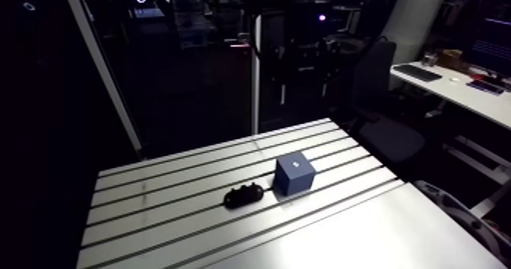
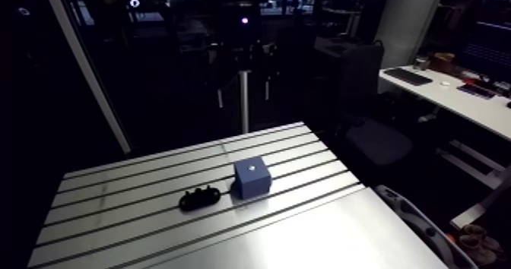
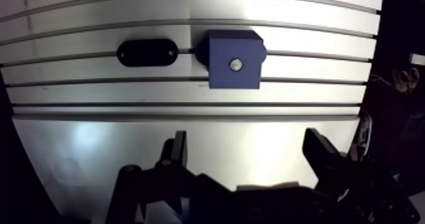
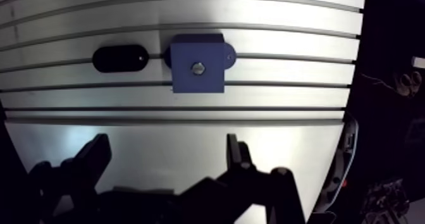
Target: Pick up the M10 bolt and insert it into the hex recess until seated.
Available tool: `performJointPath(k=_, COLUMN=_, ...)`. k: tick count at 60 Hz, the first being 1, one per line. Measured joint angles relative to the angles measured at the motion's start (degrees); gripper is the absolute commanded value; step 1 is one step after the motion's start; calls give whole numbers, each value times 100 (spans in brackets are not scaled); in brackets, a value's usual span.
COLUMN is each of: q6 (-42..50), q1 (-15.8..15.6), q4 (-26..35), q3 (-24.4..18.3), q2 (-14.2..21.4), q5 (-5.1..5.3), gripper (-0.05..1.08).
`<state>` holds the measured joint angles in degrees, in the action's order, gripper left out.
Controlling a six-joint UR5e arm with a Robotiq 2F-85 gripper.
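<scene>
A blue block [image 3: 233, 57] stands on the slotted aluminium table [image 3: 190, 144], ahead of my gripper. A small silvery round spot [image 3: 236, 64] shows in the middle of the block's top face; I cannot tell whether it is the bolt's end or bare metal in the recess. Beside the block lies a black oval part [image 3: 147, 52], close to it. My gripper [image 3: 246, 144] is open, its two dark fingers [image 3: 179, 152] wide apart over the smooth plate with nothing between them. The arm view shows the block [image 1: 295, 173] and the black part [image 1: 243, 196], and also the gripper.
The table's slotted part lies under the block, and a smooth plate [image 1: 342, 234] fills the near side. The table's edge [image 3: 373, 81] drops off to dark floor beside the block. An office chair [image 1: 388, 128] stands past the far corner.
</scene>
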<state>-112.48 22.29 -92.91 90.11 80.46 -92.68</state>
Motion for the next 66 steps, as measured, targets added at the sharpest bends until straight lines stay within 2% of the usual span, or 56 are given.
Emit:
performJointPath(k=16, q6=451, q1=-292, q4=571, q3=-595, q2=16, q5=-2, gripper=0)
performJointPath(k=32, q6=888, q1=-662, q4=817, q3=-1099, q2=-3, q5=41, gripper=0)
performJointPath(k=39, q6=1093, q1=-856, q4=869, q3=-1278, q2=-24, q5=29, gripper=0)
performJointPath(k=54, q6=1411, q1=-1293, q4=899, q3=-1484, q2=-37, q5=0, gripper=1)
performJointPath(k=66, q6=1487, q1=-1446, q4=922, q3=-1522, q2=11, q5=31, gripper=1)
